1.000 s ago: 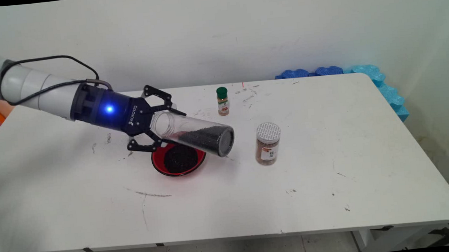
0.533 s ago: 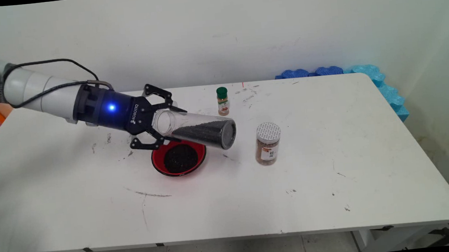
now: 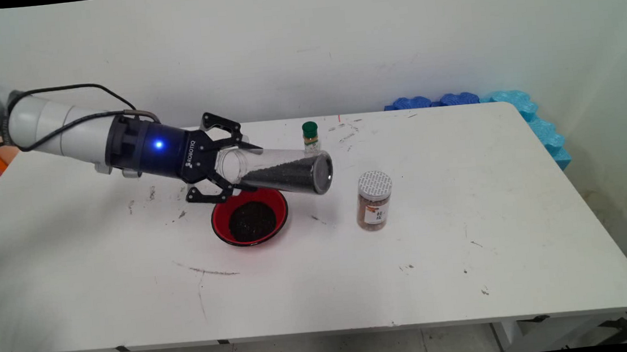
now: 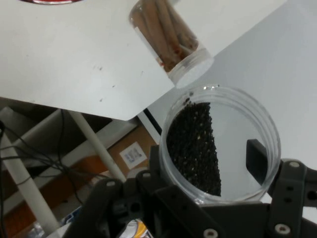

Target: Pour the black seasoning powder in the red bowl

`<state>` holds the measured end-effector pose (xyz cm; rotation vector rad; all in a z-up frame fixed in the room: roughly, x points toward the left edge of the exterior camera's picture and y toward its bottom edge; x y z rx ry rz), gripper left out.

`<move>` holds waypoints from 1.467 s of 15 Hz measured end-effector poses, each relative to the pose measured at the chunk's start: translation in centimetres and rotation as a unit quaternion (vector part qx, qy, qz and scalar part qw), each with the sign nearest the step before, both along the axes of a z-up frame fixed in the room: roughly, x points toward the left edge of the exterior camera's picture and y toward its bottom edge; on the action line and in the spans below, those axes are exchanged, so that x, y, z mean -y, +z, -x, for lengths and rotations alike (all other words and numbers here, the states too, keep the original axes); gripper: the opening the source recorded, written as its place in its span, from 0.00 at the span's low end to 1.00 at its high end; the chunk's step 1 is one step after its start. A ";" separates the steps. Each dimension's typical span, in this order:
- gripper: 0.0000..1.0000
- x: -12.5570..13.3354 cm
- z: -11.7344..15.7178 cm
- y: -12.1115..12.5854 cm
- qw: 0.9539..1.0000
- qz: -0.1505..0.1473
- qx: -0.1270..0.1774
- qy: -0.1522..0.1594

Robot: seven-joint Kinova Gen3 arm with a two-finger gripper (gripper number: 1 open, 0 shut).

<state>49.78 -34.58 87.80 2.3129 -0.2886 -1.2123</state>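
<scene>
While your tool is grasping the jar sideways, it is hovering over the bowl. Dark grains are lying inside both.

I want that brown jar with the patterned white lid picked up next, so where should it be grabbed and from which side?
Grip the brown jar around its straight body, below the lid, coming from the open front-right. It stands upright and alone; the red bowl and the pincer holding the clear jar crowd its left.
</scene>
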 end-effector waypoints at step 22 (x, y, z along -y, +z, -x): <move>0.00 0.4 0.0 0.3 0.997 -0.033 -0.053 0.054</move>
